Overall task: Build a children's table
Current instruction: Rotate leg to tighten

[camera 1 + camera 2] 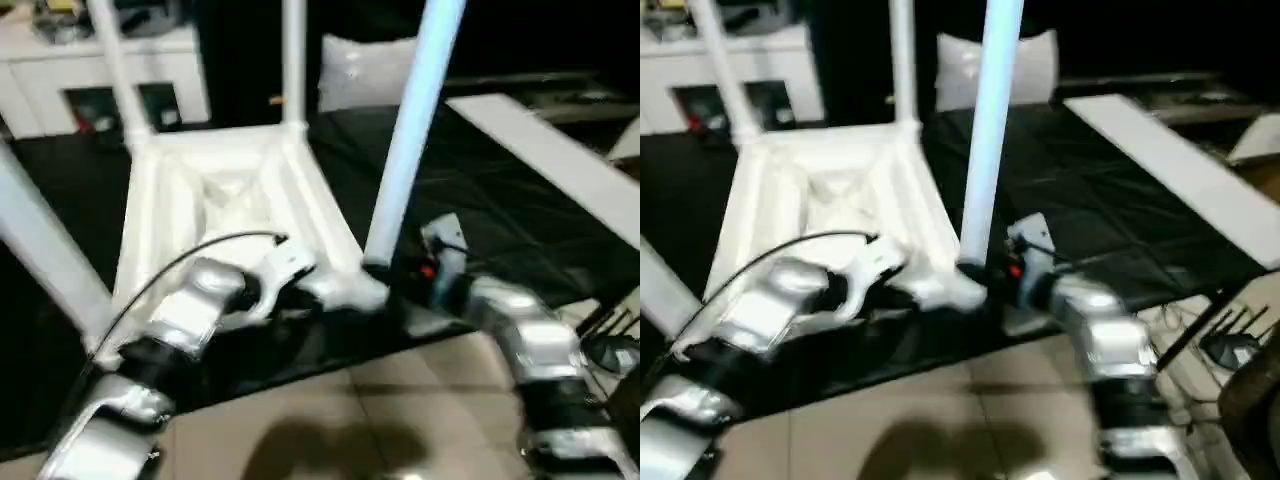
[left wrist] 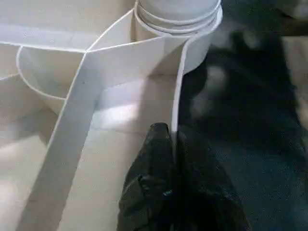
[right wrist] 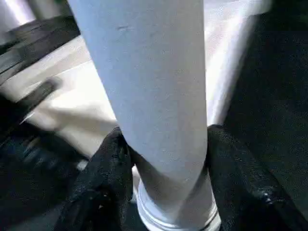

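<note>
The children's table (image 1: 225, 215) lies upside down on the black mat (image 1: 480, 200) in front of me, its ribbed underside facing up and its legs rising from the round corner sockets. Beyond it on the far left stands a white cabinet (image 1: 60, 70), and a flat white board (image 1: 555, 160) lies on the mat on the far right. Beige floor tiles (image 1: 400, 420) run along the near edge.

The near right leg (image 1: 410, 140) stands almost upright, leaning slightly right, seated in its corner socket (image 2: 202, 36). My right gripper (image 3: 163, 168) clasps this leg low down, just above the socket, with one black finger pressed against each side of it.

My left gripper (image 2: 168, 159) pinches the thin upright side wall of the tabletop (image 2: 180, 96) near that same corner, its two fingers (image 2: 149, 163) closed tight on the wall, one on either face.
</note>
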Tool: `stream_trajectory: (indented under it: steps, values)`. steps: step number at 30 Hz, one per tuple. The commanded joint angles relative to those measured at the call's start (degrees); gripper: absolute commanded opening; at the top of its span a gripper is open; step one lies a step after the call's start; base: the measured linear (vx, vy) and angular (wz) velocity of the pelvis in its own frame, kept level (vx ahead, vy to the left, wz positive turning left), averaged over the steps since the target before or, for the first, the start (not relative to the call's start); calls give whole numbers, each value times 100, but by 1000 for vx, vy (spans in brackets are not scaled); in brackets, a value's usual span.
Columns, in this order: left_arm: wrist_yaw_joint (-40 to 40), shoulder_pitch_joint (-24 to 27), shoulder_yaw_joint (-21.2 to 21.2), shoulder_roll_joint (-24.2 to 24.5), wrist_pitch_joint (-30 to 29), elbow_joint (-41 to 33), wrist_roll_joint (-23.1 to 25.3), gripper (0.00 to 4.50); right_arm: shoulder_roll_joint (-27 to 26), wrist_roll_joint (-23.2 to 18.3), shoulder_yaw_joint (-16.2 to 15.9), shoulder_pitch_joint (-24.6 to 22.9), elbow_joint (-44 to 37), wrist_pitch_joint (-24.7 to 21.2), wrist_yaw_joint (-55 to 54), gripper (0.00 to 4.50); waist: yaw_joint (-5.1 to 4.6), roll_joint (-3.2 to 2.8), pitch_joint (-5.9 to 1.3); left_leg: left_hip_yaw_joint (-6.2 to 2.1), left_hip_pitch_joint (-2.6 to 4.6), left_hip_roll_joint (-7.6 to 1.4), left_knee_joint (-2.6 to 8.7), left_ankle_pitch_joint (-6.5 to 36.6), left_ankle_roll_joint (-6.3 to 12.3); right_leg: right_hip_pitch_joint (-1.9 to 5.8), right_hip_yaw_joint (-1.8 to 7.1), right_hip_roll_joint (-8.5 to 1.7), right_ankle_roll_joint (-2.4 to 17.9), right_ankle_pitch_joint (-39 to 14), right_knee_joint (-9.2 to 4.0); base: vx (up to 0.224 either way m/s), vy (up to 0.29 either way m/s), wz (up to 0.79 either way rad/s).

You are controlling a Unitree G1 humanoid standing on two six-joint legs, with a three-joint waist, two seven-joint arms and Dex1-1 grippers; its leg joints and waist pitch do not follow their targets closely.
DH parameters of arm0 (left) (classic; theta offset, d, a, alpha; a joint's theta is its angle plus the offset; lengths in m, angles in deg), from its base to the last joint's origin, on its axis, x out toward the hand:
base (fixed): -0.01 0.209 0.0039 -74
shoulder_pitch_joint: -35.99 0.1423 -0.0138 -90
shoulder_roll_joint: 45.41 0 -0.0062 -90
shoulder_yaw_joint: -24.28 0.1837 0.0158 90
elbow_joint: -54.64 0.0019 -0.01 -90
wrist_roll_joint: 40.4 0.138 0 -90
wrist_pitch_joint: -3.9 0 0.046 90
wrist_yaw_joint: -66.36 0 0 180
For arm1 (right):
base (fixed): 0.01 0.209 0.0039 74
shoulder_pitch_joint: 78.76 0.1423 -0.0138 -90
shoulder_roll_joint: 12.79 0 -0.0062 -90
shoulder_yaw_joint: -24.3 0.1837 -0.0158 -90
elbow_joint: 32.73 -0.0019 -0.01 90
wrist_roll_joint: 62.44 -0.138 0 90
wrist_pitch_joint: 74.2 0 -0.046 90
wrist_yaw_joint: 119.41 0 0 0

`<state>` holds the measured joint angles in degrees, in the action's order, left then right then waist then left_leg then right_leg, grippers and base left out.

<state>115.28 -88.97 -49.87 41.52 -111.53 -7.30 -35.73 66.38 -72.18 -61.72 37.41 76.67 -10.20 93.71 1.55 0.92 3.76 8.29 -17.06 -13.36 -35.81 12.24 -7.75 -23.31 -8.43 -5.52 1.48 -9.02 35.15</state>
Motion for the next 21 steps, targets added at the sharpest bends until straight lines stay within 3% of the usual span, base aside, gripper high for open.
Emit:
stream_trajectory:
  steps: [1, 2, 3, 4, 5, 7, 8, 10, 13, 19, 21]
  values:
    - [-918, -557, -276, -627, 154, -220, -242, 0, -857, -402, -473, 216, 299, -222, -316, 191, -40, 54, -451, 77, -370, 382, 84, 1420, 236, 459, -196, -435, -955, -5057, -965, 40, 5, -35]
    - [-918, -557, -276, -627, 154, -220, -242, 0, -857, -402, -473, 216, 299, -222, -316, 191, -13, -164, -482, -92, -519, 126, 307, 1265, 223, 598, -174, -492, -744, -3909, -859, 62, 50, -51]
    - [-992, -586, -296, -672, 150, -185, -238, 0, -902, -346, -467, 271, 389, -115, -431, 191, -39, -199, -491, -159, -554, 34, 380, 1285, 192, 631, -158, -464, -591, -3313, -780, 41, 67, -17]
    - [-1077, -627, -301, -690, 186, -146, -173, 0, -975, -324, -376, 362, 513, 79, -588, 247, -14, -232, -519, -132, -392, -5, 414, 1255, 176, 491, -89, -419, -147, -2340, -758, 41, 67, -17]
    - [-1105, -653, -293, -683, 212, -122, -130, 0, -1005, -327, -311, 422, 586, 211, -651, 261, -50, -145, -467, -68, -369, 122, 416, 1246, 193, 420, -134, -355, 129, -2336, -776, 0, 0, 0]
    - [-1103, -687, -275, -618, 253, -85, -82, 0, -1023, -316, -191, 494, 645, 407, -651, 261, -68, -116, -482, -36, -377, 192, 393, 1159, 284, 410, -149, -341, 158, -2697, -798, 0, 0, 0]
    - [-1094, -690, -283, -600, 270, -76, -56, 0, -1023, -255, -162, 497, 626, 429, -656, 284, -72, -126, -489, -39, -394, 181, 404, 1074, 324, 417, -131, -326, 183, -2627, -791, 0, 0, 0]
    - [-883, -594, -276, -456, 325, -179, -47, 0, -881, -181, -98, 406, 538, 609, -558, 308, -47, -146, -527, -75, -444, 91, 436, 584, 417, 429, -35, -324, 457, -1862, -653, 0, 0, 0]
    - [-668, -488, -253, -316, 416, -291, -87, 0, -698, -199, -87, 298, 468, 858, -428, 332, -18, -133, -538, -56, -447, 85, 420, 316, 543, 427, 24, -340, 707, -1454, -570, 0, 0, 0]
    - [-1, -197, -104, 126, 746, -449, -195, 0, -57, -363, 62, -43, 218, 1408, 495, 389, 119, -142, -576, -15, -464, 92, 390, -155, 768, 436, 77, -322, 833, -997, -468, 0, 0, 0]
    - [386, -90, -32, 299, 934, -422, -265, 0, 368, -460, 45, -168, 75, 1480, 1181, 400, 132, -146, -556, -2, -444, 79, 395, -68, 822, 414, 74, -309, 861, -1067, -494, 0, 0, 0]
